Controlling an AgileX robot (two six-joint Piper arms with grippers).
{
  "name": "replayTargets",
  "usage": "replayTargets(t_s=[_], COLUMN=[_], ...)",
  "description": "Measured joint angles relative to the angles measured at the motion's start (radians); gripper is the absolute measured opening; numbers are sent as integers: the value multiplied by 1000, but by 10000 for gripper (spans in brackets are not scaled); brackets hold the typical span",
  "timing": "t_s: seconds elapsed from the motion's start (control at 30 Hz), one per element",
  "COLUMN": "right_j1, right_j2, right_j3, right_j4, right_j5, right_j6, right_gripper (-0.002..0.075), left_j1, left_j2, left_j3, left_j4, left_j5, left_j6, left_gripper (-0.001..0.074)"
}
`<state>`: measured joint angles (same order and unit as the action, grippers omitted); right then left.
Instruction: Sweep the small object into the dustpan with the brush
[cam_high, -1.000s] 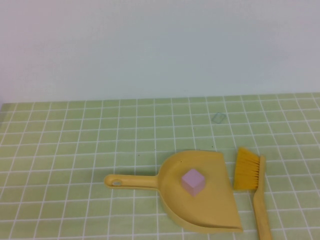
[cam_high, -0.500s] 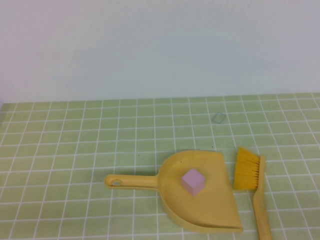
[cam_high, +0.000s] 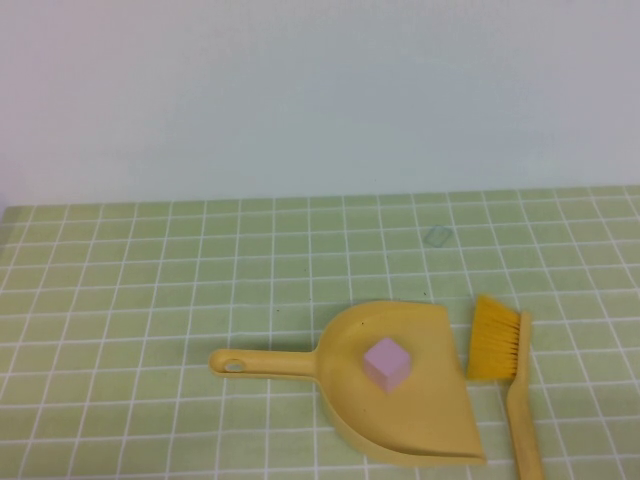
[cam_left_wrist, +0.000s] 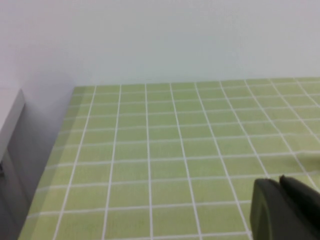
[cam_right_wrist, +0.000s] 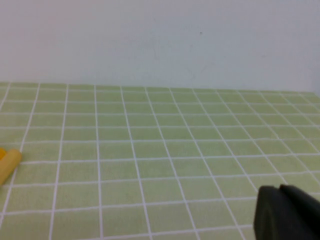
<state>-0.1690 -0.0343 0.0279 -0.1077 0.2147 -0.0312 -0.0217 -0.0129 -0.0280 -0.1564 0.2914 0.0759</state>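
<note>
one yellow dustpan (cam_high: 400, 400); one small pink cube (cam_high: 386, 362); one yellow-bristled brush (cam_high: 503, 370); one faint grey square mark (cam_high: 437, 236); two dark grippers: left gripper (cam_left_wrist: 286, 210), right gripper (cam_right_wrist: 287, 214).

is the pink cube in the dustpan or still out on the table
In: the pink cube sits inside the dustpan scoop, brush lying beside it.

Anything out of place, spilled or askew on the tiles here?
Nothing stands out. The pink cube sits inside the dustpan, the brush lies flat beside it, untouched. Left gripper and right gripper are shut, off the task things.
</note>
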Motion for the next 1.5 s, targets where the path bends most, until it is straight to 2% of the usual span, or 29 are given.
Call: replayTargets(t_s=[0.13, 0.4, 0.57, 1.5], right_j1=[5, 101, 101, 122], right_j2=[0, 0, 0, 2], right_j3=[0, 0, 0, 0], right_j4=[0, 0, 0, 4], right_j5=[49, 85, 85, 89], right_j6=[0, 2, 13, 13], right_gripper=[-3, -3, -3, -3], left_j1=[0, 0, 0, 0], left_j2=[0, 0, 0, 0], left_j3=[29, 29, 29, 29], left_j4=[-12, -44, -73, -76], left_j5=[-4, 42, 40, 40], left_j6=[16, 40, -7, -9], left_gripper=[-2, -2, -2, -2])
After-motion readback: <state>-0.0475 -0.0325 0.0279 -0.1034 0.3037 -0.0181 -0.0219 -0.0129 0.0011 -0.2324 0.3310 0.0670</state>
